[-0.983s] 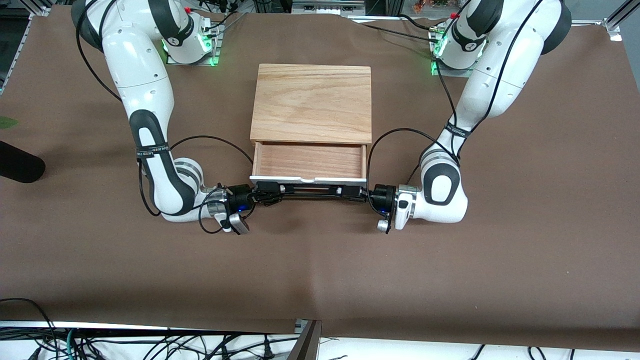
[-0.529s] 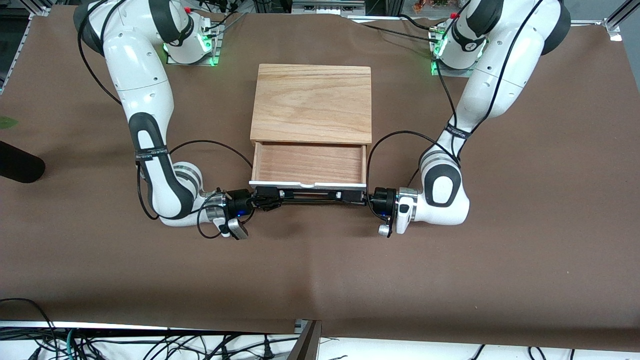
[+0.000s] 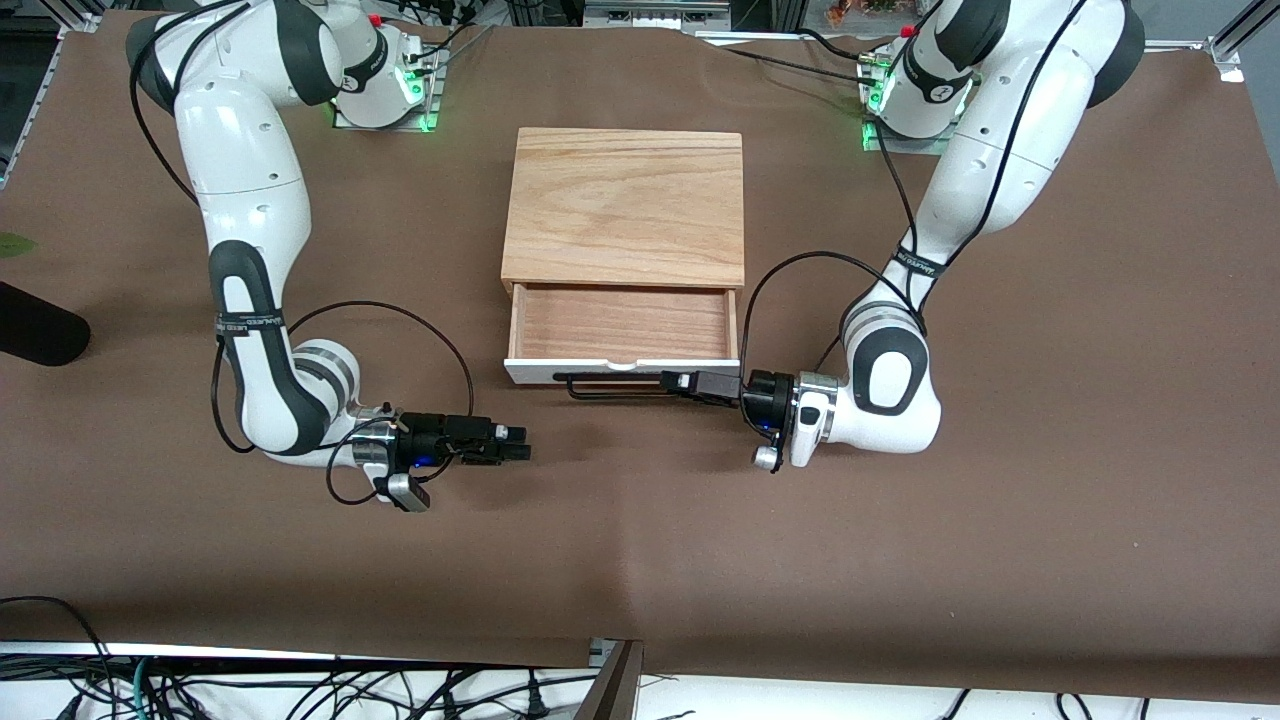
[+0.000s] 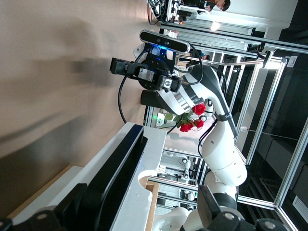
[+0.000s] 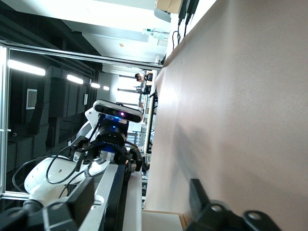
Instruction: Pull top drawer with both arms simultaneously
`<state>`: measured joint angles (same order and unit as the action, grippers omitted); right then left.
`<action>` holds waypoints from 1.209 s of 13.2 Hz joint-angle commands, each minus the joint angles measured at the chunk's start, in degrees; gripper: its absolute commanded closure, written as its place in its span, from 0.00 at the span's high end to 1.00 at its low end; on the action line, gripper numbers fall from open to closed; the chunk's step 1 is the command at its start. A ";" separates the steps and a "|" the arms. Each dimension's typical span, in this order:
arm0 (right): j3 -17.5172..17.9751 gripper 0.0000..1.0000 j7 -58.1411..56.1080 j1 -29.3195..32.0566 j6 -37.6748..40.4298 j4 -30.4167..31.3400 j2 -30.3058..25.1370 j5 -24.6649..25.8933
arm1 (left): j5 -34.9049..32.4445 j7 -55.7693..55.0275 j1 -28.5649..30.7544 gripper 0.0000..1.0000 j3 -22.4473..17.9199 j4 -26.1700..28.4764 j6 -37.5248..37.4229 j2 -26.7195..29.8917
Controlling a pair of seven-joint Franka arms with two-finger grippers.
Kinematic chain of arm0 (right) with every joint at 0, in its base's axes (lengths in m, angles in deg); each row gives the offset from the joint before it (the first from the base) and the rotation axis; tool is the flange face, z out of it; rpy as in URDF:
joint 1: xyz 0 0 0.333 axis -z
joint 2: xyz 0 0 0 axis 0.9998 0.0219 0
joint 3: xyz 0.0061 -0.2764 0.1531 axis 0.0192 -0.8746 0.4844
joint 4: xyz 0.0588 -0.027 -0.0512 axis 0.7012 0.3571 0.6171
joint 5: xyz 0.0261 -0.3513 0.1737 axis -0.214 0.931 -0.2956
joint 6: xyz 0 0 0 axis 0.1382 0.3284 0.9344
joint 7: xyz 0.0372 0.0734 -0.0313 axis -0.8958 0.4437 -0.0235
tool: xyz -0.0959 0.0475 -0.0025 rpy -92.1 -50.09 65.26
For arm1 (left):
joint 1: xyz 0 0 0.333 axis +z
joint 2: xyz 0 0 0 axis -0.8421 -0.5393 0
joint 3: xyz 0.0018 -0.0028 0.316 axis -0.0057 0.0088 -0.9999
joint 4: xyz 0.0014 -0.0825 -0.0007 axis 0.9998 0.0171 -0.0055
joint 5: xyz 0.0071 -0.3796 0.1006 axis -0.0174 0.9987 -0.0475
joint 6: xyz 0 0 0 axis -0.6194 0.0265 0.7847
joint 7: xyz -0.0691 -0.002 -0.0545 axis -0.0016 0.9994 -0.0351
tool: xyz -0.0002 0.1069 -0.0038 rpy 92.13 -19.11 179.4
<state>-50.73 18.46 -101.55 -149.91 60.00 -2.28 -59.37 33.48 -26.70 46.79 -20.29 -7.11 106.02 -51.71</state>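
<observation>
Now the right gripper (image 3: 515,450) is the thing nearest to the front camera. It has left the handle and has moved away toward the right arm's end of the table, low over the bare brown table (image 3: 640,560). Its jaws are spread and hold nothing. A few seconds ago it was clamped on the handle, so this is a clear release.

A little farther stands the left gripper (image 3: 690,383), at the end of the black bar handle (image 3: 615,385) that is toward the left arm. In the left wrist view the fingers (image 4: 72,202) stand apart on each side of the bar, so the jaws look wide and no longer squeeze it. It has not yet drawn back as the right one did.

Farther again is the top drawer (image 3: 622,322), pulled out of the wooden cabinet (image 3: 622,205) toward the front camera. Its reddish wood floor is open to view and nothing lies in it. The drawer sits about as far out as half a second ago.

I judge that the pulling is finished, because both grippers have let go. What remains is only that the left arm retreats from the handle without pushing the drawer back in.
</observation>
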 commanded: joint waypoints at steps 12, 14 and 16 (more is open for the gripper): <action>-11.53 1.00 21.02 -2.31 -0.72 -4.73 -3.99 17.05 | -3.10 -0.37 -1.64 1.00 -6.79 -3.97 -1.69 -2.09; -12.23 1.00 22.06 -2.75 -2.65 -4.82 -4.16 21.76 | -8.61 -3.78 -1.46 1.00 -8.54 -6.51 -1.69 -1.48; -13.90 1.00 26.10 -2.93 -2.83 -4.91 -5.56 28.35 | -13.11 -3.71 -0.68 1.00 -8.98 -8.63 -1.69 -1.31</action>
<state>-62.86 40.78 -103.81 -152.31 55.13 -6.09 -36.00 24.21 -28.65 46.10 -28.23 -11.86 105.12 -52.30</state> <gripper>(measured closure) 0.000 0.000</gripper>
